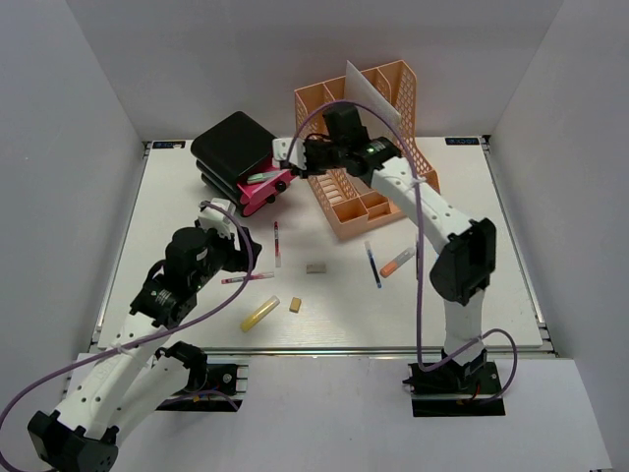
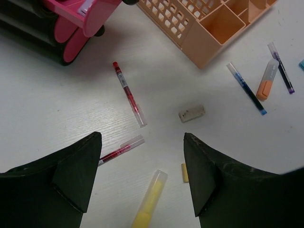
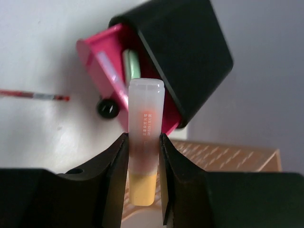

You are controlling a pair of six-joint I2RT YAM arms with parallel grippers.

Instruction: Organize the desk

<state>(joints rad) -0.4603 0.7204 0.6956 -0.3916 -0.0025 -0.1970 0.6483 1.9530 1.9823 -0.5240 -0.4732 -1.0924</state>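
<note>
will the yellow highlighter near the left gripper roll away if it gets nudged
Likely stiff and light: the yellow highlighter looks like a short plastic barrel with a clear cap. It lies flat on the smooth white desk, so a sideways nudge may well slide or roll it. Whether the barrel is round is unclear.

No legible text
Fine print is carried on an orange patch of the capped marker (image 3: 146,124); none can be read.
</note>
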